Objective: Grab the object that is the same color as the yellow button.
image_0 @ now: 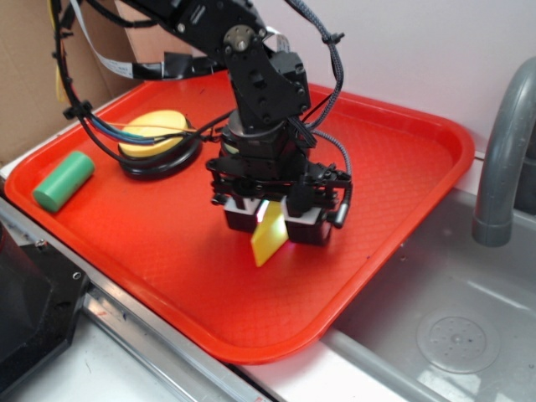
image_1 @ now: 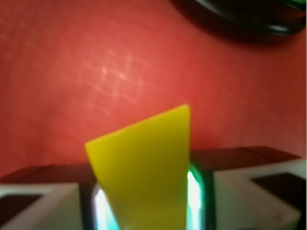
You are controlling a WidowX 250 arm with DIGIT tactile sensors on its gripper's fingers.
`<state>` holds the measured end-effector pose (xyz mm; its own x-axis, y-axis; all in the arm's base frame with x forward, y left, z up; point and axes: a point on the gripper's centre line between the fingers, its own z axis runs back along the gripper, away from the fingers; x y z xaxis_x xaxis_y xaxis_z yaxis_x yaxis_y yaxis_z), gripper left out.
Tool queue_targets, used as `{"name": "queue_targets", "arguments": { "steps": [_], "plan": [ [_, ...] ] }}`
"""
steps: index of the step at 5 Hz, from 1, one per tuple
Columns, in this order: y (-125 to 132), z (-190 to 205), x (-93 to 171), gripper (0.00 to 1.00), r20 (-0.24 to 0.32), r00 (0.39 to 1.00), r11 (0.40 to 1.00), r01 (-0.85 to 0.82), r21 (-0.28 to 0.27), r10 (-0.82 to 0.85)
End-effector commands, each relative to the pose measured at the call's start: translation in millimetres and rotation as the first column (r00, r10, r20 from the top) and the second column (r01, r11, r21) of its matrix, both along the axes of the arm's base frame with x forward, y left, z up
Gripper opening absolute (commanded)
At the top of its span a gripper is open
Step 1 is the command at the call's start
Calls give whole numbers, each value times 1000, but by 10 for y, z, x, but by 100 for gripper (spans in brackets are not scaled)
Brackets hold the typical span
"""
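The black robot gripper (image_0: 271,219) has its jaws clamped on the small yellow wedge-shaped block (image_0: 269,237), lifted above the red plastic tray (image_0: 402,167). The round yellow domed button (image_0: 154,134) (on a black base) sits near a green cylinder (image_0: 64,180)

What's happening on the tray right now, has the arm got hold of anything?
The WidowX arm's tool is shut on the yellow wedge block, which pokes down between its fingers over the middle of the red tray. The wrist view shows the wedge pinched on both sides. Whether its tip touches the tray cannot be told. The yellow button sits behind on its black base, and a green cylinder lies near the tray's left edge, both untouched.
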<state>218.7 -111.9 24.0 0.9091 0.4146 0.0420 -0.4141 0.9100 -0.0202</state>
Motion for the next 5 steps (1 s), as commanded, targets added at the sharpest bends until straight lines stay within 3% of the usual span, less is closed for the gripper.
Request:
{"name": "queue_targets", "arguments": {
  "steps": [1,3,5],
  "plan": [
    [399,929,-56,0,33,988,988,155,-28,-154],
    [1000,1221,-297,0,78,990,992,122,-37,-119],
    [1108,1267,-433,0,50,994,995,96,-10,-95]
  ]
}}
